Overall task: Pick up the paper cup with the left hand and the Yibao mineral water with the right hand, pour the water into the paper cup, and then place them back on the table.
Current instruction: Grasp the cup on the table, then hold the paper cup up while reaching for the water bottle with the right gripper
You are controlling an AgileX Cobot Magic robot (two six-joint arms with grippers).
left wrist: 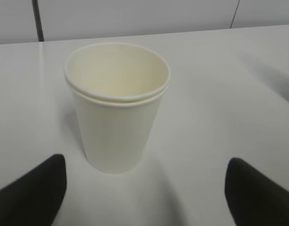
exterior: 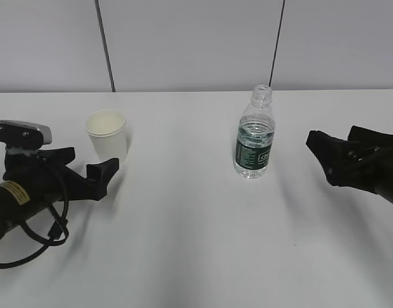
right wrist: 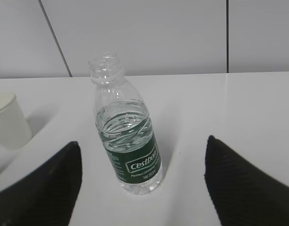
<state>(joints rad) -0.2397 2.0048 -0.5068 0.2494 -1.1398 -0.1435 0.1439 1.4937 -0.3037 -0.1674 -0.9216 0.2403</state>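
Left end effector point(left wrist: 144, 197): black, yellow-stickered, jaws wide apart, holding nothing, just short of the cup.
Cup position: small white tapered paper cup point(exterior: 107, 134) upright on the white matte bench point(exterior: 183, 244), left side.
Right end effector point(right wrist: 142, 188): black, spread open, empty.
Bottle position: clear capless plastic bottle with dark green label point(exterior: 254, 135) upright, mid-bench, part full.
Risk, cup: thin wall; hard closure likely crushes it.
Risk, bottle: no cap; a nudge or tilt probably spills water.
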